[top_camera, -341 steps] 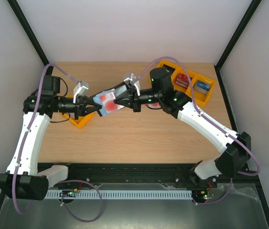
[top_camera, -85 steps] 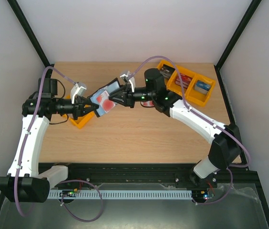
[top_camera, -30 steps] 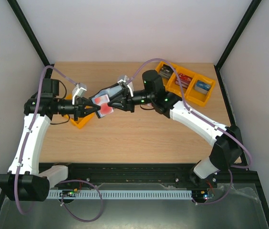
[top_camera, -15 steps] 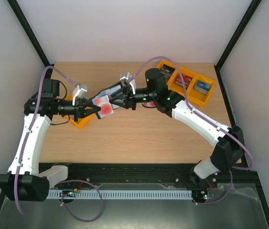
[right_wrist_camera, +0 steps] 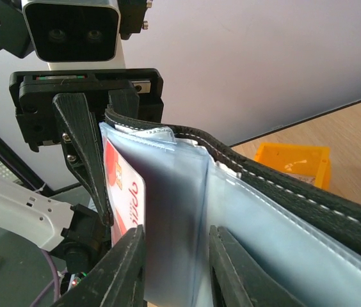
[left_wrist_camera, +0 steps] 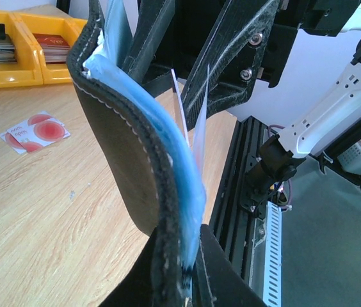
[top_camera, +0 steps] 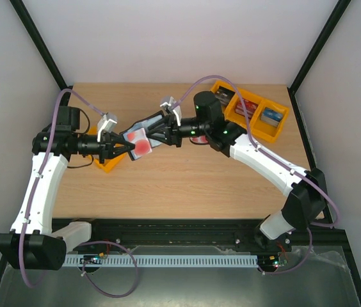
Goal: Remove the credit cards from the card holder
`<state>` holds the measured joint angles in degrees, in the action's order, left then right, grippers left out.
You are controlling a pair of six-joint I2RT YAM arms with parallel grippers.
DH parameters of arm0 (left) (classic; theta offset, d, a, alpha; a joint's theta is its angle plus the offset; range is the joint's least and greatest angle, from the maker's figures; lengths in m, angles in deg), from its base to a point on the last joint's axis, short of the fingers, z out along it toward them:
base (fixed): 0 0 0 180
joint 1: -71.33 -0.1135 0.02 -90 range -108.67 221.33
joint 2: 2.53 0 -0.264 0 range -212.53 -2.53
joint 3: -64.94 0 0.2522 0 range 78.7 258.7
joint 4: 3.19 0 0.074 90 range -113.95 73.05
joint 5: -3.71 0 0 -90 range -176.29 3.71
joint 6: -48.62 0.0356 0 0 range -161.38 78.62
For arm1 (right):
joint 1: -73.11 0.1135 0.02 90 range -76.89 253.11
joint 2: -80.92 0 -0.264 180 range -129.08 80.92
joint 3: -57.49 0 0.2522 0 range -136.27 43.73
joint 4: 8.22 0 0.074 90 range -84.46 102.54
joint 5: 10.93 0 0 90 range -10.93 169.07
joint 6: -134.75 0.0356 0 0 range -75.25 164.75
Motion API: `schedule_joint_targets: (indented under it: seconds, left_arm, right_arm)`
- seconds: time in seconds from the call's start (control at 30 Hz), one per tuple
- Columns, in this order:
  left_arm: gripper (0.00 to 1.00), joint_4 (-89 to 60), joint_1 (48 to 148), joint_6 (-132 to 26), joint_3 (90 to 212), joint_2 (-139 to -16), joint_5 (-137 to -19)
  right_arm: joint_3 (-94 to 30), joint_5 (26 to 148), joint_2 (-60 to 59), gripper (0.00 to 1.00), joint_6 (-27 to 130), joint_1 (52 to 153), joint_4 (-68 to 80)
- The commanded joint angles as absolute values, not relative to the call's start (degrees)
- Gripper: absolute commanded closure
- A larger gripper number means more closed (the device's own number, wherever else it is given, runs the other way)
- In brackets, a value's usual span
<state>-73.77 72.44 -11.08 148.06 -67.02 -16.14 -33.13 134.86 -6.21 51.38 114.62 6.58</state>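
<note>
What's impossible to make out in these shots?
- How many cards the holder contains: the wrist views show it edge-on with its sleeves overlapping, and the top view is too small.
- What lies in the small tray: top view, the left gripper covers it.
- Print on the loose card: left wrist view, too small.

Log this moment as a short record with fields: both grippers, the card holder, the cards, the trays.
left gripper: shut on one edge of the card holder, holding it above the table
right gripper: jaws apart, fingers either side of the holder's clear inner pockets
holder state: open, in the air between the arms
card inside: red-blotched, in the holder
loose card: red-blotched, flat on the table
yellow tray: holds card stacks
</note>
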Motion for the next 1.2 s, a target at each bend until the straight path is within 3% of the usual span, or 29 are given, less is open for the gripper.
schedule_joint_targets:
  seconds: [0.0,0.37,0.57,0.7,0.83,1.0,1.1,1.17]
  left_arm:
    - [0.98,-74.81,73.27,-9.58,149.62,-66.7,-12.61]
    - [0.98,-74.22,73.27,-10.11,149.51,-66.99,-13.22]
    - [0.98,-74.01,73.27,-10.27,149.45,-67.0,-13.11]
    - [0.97,-73.59,73.24,-10.89,148.82,-66.59,-13.15]
    - [0.88,-73.37,73.27,-11.35,148.48,-66.68,-13.07]
    - [0.85,-73.25,73.35,-11.83,148.53,-66.6,-12.98]
    - [0.87,-72.83,73.35,-12.27,148.44,-66.6,-13.13]
    - [0.96,-72.31,73.35,-12.66,148.31,-66.76,-13.51]
  right_arm:
    - [-35.52,135.21,-7.58,0.72,49.44,116.3,7.3]
    - [-36.03,138.87,-8.75,0.77,47.8,117.96,9.03]
    - [-34.65,140.09,-7.42,0.98,47.58,118.1,8.94]
    - [-33.89,138.41,-5.57,0.98,47.1,117.41,9.28]
    - [-34.56,136.84,-5.36,0.98,46.78,116.15,11.18]
    - [-35.63,135.76,-4.57,0.98,46.33,115.12,12.14]
    - [-36.23,135.88,-4.47,0.98,46.07,115.02,12.61]
    - [-36.32,135.69,-4.3,0.98,45.13,115.01,13.56]
